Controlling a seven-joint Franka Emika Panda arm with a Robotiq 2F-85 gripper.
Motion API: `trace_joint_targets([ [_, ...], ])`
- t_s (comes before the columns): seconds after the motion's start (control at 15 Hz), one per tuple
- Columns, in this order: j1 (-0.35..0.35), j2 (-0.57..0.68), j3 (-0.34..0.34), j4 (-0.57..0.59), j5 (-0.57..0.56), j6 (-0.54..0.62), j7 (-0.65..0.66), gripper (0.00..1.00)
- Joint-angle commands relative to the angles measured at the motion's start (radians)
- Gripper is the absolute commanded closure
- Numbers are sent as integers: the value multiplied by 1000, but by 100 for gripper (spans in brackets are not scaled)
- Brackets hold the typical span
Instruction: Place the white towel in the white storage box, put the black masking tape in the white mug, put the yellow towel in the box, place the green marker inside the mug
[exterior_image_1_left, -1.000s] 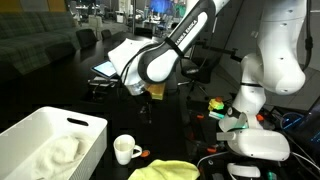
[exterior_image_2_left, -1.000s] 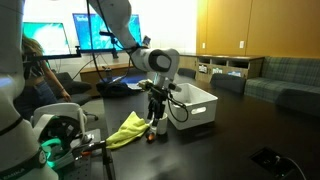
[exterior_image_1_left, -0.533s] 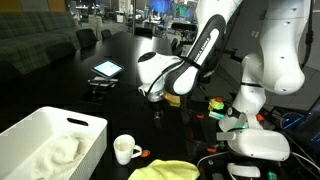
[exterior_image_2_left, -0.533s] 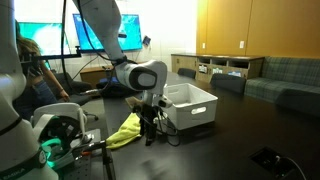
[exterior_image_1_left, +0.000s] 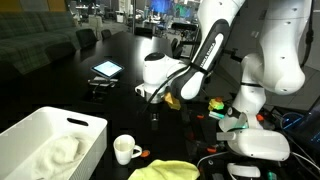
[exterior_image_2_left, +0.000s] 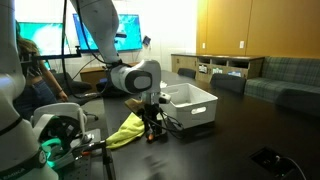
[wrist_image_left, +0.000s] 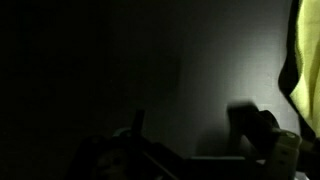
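Yellow cloth comes first: the yellow towel lies crumpled on the dark counter, out to the side of the white storage box. Between towel and box stands the white mug, upright, near the box's corner. We see the white towel bunched inside the box. Beyond the box, the gripper hangs low over the counter. In the wrist view all is too dark, but its jaws are parted. Farthest from the box lies a tablet.
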Motion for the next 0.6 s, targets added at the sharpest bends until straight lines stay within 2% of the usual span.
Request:
trace_joint_targets([
  [0.0, 57, -18, 26, 19, -16, -29, -17, 0],
  [0.27, 130, -8, 59, 79, -46, -138, 11, 0],
  [0.53, 180, 17, 109, 149, -17, -208, 45, 0],
])
